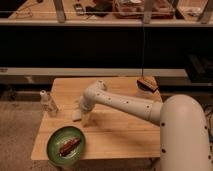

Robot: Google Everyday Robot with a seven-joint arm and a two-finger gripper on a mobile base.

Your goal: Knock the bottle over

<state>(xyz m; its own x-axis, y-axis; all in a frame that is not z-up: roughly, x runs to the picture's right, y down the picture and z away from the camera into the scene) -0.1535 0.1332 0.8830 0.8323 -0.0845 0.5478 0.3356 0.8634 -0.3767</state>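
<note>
Camera view, only one given. The bottle (47,102) is seen upright near the left edge of the bench (125,137), cap on top, not yet knocked. The claw (86,117) is held low over the bench, to the right of the bottle w/ a clear gap between them; nothing is touched afaict. Whether it's clenched or released can't be told, since the tip is blended into a pale thing (76,115) right beside it. Poss. a small block, can't be said for sure. A green plate (66,145) w/ a brownish item (68,146) on it is set near the front-left corner, in front of both bottle and claw. A dark object (146,84) is sat at the far right edge.

What could go wrong, imo: the bottle is close to the left edge, so if it's swept leftward too hard it could be shoved off the bench instead of just tipped. If contact is made too low, it'd prob. be slid, not toppled. If the sweep is pulled too far forward, the plate could get clipped. The pale thing might also be dragged along.
</note>
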